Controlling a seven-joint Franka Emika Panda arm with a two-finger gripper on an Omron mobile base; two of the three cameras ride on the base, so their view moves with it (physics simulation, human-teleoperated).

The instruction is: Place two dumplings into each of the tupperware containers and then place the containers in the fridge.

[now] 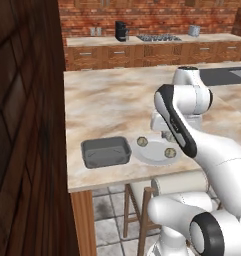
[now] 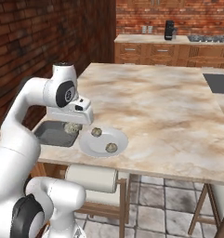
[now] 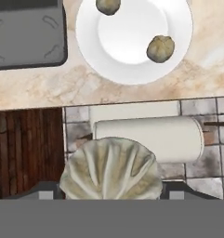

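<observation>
The two-finger gripper (image 2: 73, 128) is clamped on a pleated beige dumpling (image 3: 111, 169), above the counter edge. The dark grey rectangular tray (image 3: 27, 39) lies just beside it, so it should move over the tray's middle, lower, then release.

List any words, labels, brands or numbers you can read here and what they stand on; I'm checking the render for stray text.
None: no readable text in any view.
Dark tray: plain, with faint embossed curves inside, no letters.
Plate: plain white.
Dumplings: unmarked.
Black appliance on the far counter: too small to show any label.
Arm: no markings seen.
</observation>
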